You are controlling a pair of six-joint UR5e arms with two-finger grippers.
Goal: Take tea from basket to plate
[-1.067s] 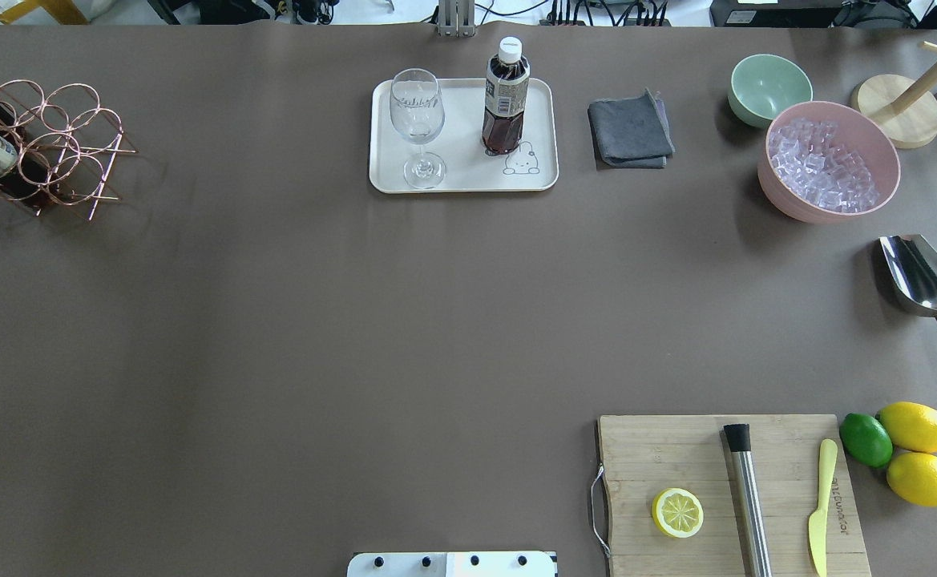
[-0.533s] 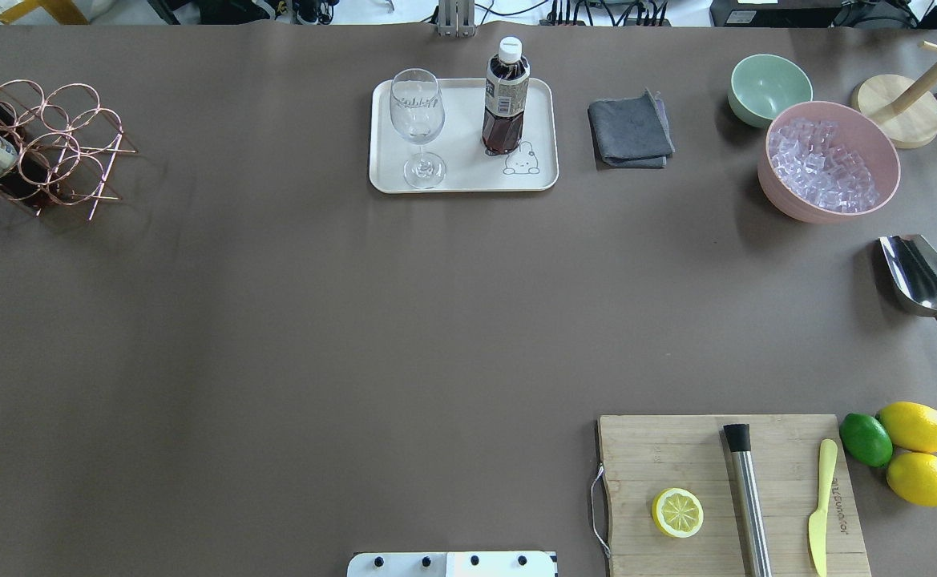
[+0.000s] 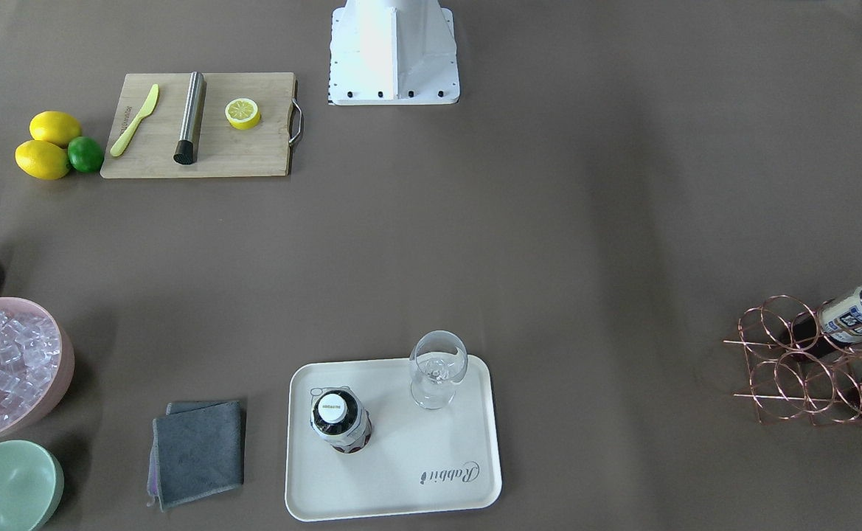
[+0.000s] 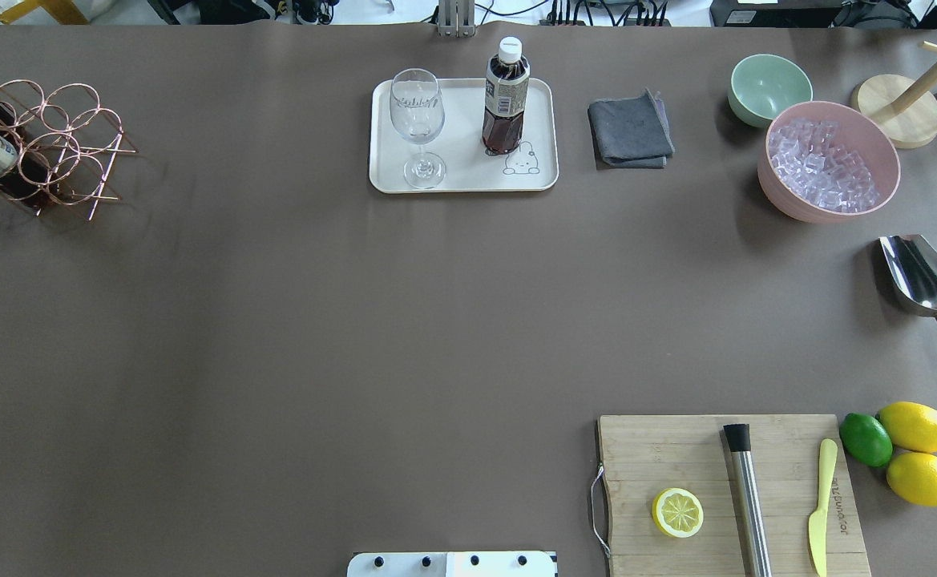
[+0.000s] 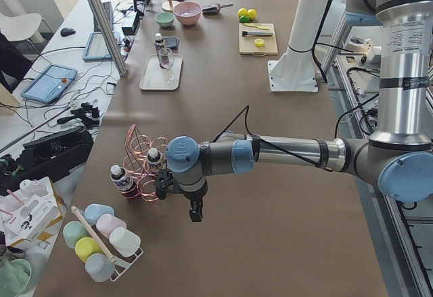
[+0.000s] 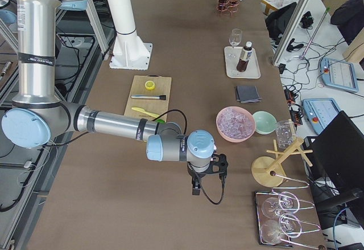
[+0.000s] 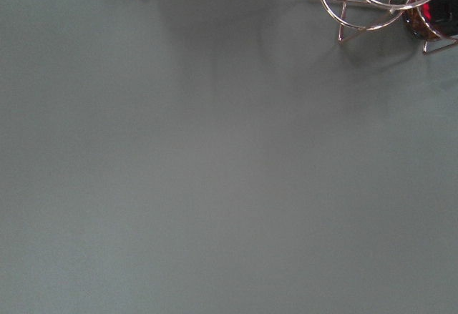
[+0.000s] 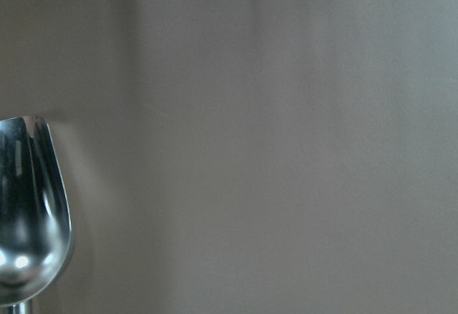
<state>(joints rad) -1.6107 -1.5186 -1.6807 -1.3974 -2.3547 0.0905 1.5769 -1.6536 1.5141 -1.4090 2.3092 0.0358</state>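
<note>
The tea (image 4: 505,100) is standing upright on the plate (image 4: 468,175) at the middle of the surface's far edge, its long axis vertical, beside the glass (image 4: 416,112). The left gripper (image 5: 195,214) is hanging just beside the basket (image 4: 75,136) at the far left corner, so the tea is lying well apart from it, toward the robot's right. The left arm is the nearer one to the two bottles (image 5: 122,178) leaning in the basket, caps up. The right gripper (image 6: 196,189) is hanging near the right edge. Both are showing only in the side views, so I cannot tell whether either is spread or pressed together, though neither seems to be carrying anything. Overhead, nothing is differing from half a second ago.
</note>
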